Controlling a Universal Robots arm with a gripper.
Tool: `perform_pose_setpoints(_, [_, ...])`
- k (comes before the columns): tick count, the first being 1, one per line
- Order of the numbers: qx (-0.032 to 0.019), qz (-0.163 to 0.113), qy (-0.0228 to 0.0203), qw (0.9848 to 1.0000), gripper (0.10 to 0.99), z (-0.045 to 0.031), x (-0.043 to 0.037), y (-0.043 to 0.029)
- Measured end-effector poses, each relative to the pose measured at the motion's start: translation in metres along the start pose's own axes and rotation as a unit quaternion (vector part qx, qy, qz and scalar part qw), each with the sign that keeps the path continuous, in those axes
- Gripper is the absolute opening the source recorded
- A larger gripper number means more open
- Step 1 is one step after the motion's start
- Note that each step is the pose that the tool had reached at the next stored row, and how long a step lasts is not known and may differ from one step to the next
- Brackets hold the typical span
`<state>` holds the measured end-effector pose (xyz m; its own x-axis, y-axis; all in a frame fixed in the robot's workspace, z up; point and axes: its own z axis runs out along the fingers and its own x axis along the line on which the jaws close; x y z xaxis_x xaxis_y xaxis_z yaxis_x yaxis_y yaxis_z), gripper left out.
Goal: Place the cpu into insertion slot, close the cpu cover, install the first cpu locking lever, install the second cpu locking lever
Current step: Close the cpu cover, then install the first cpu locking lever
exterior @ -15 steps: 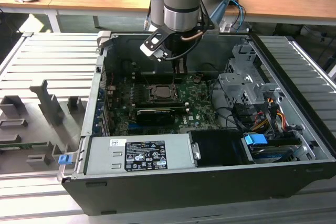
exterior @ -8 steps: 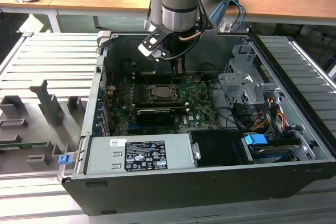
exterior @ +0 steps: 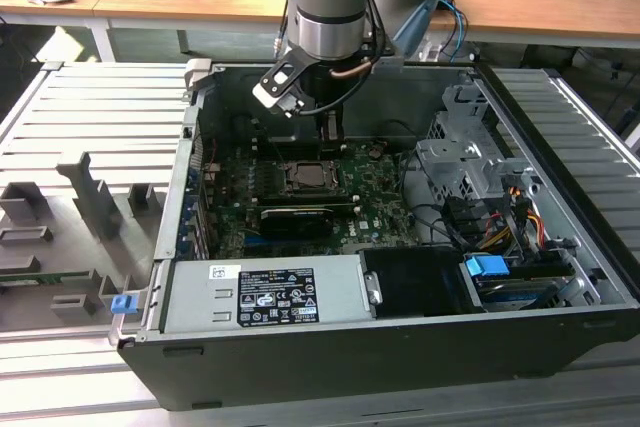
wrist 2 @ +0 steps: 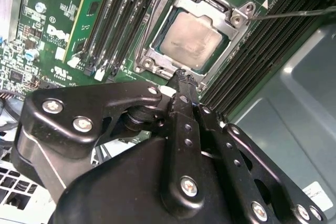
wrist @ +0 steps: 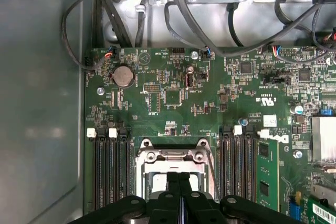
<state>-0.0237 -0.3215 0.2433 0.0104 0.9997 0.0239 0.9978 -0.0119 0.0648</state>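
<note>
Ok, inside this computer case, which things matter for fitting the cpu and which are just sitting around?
Part of the job:
cpu, seated in the socket
cpu cover, down over it
locking lever
gripper, shut, beside the socket

Just there:
long black card
coin battery
memory slots
blue connector

Black-and-white printed label (exterior: 275,296) on the grey power supply (exterior: 342,292), lower middle of the exterior view; not legible. White logo (wrist 2: 58,34) printed on the green motherboard (wrist 2: 47,51) beside the memory slots (wrist 2: 113,19) in the second wrist view. Small white sticker (wrist: 269,120) there in the first wrist view.
</note>
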Motion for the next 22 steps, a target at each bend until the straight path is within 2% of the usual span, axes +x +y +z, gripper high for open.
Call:
perform_pose_setpoints(17, [0.0,0.0,0.0001,1.0,0.106,-0.0002,-0.0001,-0.0095])
perform_pose_setpoints(22, [0.0,0.0,0.0001,1.0,0.106,-0.0019,-0.0001,-0.0098])
